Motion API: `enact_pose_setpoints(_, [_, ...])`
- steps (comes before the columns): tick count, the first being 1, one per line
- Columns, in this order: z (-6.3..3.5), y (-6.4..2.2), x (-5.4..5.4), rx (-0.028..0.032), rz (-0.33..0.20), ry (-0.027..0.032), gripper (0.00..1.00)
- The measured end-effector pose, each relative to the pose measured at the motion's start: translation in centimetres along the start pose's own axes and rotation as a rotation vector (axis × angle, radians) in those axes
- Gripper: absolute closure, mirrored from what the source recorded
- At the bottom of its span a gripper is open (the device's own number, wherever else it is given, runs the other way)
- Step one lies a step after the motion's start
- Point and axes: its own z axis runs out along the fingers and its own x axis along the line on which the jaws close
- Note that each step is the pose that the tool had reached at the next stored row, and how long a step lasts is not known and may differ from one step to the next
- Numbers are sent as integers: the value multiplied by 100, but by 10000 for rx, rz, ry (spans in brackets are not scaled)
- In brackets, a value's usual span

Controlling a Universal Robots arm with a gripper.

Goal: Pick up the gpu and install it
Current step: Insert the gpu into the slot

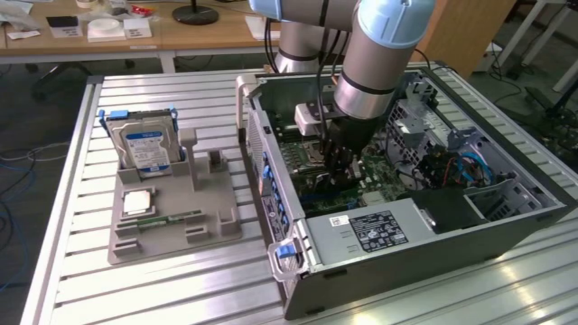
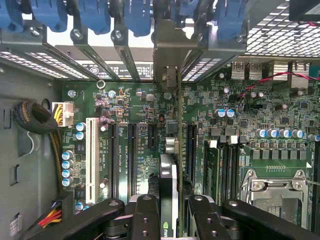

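Observation:
Deep inside the open computer case (image 1: 505, 230), my gripper (image 1: 342, 172) hangs over the green motherboard (image 1: 384, 186). The wrist view looks down the gpu (image 2: 169, 175) edge-on: a thin card standing upright between my two black fingers (image 2: 145, 215), which are shut on it. Its silvery end bracket (image 2: 169, 50) lies against the case's rear slot openings, under the blue latches (image 2: 135, 15). The card's lower edge runs along the board among the black expansion slots (image 2: 132, 155). I cannot tell whether it is seated in one.
Beside the case, a grey fixture (image 1: 176, 223) holds a silver hard drive with a blue label (image 1: 147, 149), a square chip (image 1: 135, 202) and a green memory stick (image 1: 167, 220). Inside are a white slot (image 2: 92, 155), a processor socket (image 2: 280, 195), cable bundles (image 2: 37, 120) and the power supply (image 1: 375, 230).

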Motion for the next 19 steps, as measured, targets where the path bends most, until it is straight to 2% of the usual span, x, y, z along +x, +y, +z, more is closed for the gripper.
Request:
enact_pose_setpoints(14, [-6,2,-1,1,1,-24,73])
enact_pose_setpoints(19, [-3,5,0,46,-3,-65,73])
